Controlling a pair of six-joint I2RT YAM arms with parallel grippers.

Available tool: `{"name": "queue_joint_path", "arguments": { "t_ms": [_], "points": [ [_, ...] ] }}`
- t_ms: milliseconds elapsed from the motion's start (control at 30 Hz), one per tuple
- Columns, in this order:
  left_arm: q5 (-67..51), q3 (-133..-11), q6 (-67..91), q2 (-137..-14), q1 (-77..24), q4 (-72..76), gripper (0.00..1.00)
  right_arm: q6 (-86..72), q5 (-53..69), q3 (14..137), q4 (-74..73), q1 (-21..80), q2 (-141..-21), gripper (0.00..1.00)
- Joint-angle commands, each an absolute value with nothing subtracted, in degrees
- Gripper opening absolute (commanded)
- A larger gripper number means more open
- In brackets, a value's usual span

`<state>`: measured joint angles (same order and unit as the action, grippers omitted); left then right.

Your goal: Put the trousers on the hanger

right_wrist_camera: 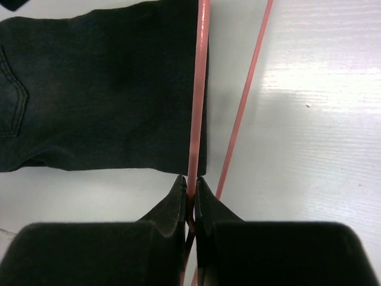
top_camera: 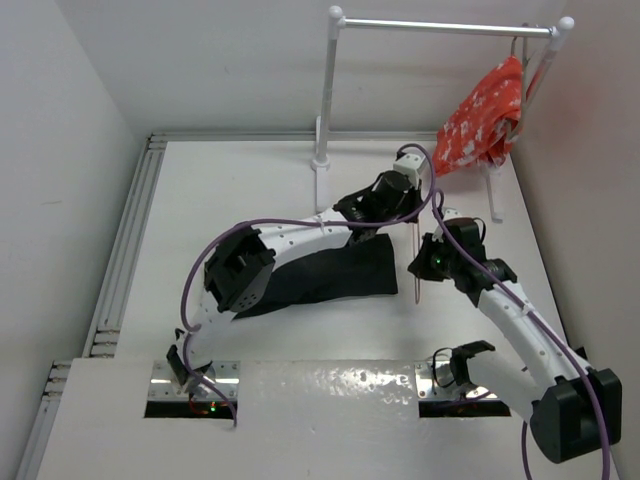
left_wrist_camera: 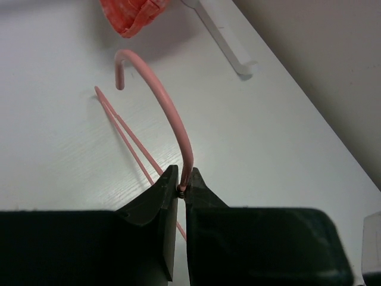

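Note:
The black trousers [top_camera: 330,275] lie flat on the white table; in the right wrist view [right_wrist_camera: 101,89] a leg end shows. The pale pink hanger [top_camera: 415,265] stands at the trousers' right edge. My left gripper [top_camera: 405,208] is shut on the hanger at the base of its hook [left_wrist_camera: 159,89], as the left wrist view [left_wrist_camera: 183,185] shows. My right gripper [top_camera: 427,262] is shut on one straight hanger wire [right_wrist_camera: 198,89] that runs over the trouser leg's edge, as the right wrist view [right_wrist_camera: 190,187] shows. A second wire [right_wrist_camera: 244,107] runs beside it over the bare table.
A white tubular rail stand [top_camera: 325,110] rises at the back, with a red-and-white patterned cloth [top_camera: 485,115] hanging at its right end. The cloth [left_wrist_camera: 128,15] and a stand foot [left_wrist_camera: 229,42] lie beyond the hook. Walls close in left and right.

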<state>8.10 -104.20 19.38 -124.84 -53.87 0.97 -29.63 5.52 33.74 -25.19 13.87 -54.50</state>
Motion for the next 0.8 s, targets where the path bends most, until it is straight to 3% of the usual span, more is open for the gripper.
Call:
{"name": "queue_joint_path", "arguments": {
  "t_ms": [0,33,67,167,333,400,433,467,567,767],
  "points": [
    [9.14,-103.02,21.18,-121.74,-54.32,3.07,0.0,-30.32,2.2,34.27,-27.95,14.06,-53.62,0.02],
    [9.23,-98.31,22.4,-120.6,-54.32,6.64,0.0,-30.32,2.11,34.71,-28.73,14.06,-53.35,0.24],
    [9.14,-95.74,23.28,-118.5,-54.32,10.77,0.0,-30.32,1.94,35.15,-29.26,14.06,-52.04,0.37],
    [9.14,-89.66,26.01,-116.72,-54.32,14.14,0.0,-30.41,1.85,35.33,-30.58,14.06,-49.58,0.65],
    [10.72,-83.77,31.19,-116.54,-54.4,19.69,0.0,-30.32,2.37,35.86,-32.87,14.06,-47.38,0.72],
    [12.12,-82.36,32.43,-116.37,-54.67,20.99,0.0,-30.58,1.94,35.25,-32.7,14.06,-46.5,0.66],
    [14.48,-79.92,33.48,-115.41,-55.19,21.88,0.0,-30.85,1.5,34.9,-32.17,13.98,-45.45,0.55],
    [15.89,-78.41,34.1,-114.88,-55.63,23.62,0.0,-30.94,0.54,34.81,-31.99,13.97,-44.83,0.29],
    [24.58,-72.62,37.43,-112.07,-57.65,25.83,0.0,-31.46,0.44,33.06,-29.2,13.97,-45.25,0.0],
    [34.44,-66.01,45.33,-109.95,-59.85,28.57,0.0,-34.1,3.84,28.58,-16.65,13.89,-50.71,0.0]
  ]
}}
